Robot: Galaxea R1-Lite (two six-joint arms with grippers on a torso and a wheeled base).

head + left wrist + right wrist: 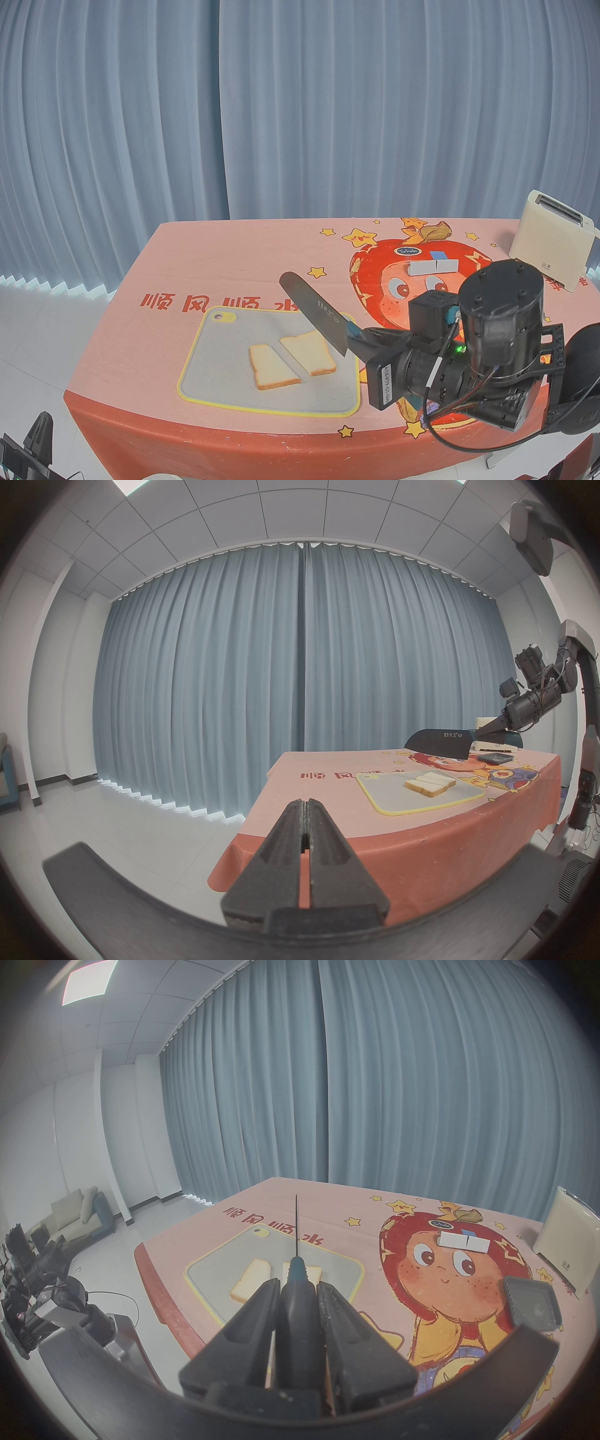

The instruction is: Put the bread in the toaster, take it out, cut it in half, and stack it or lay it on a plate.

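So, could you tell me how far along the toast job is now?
Done: the bread lies cut in two halves on the cutting board. In hand: the right gripper holds the knife raised above them. Left: moving both halves to the dark tray.

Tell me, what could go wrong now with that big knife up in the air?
The right hand holds the dark broad-bladed knife raised beside the two pale bread halves; coming down carelessly, it might shove one off the grey yellow-rimmed cutting board. The small dark square plate sits far across the pink table, so a half could drop on the way.
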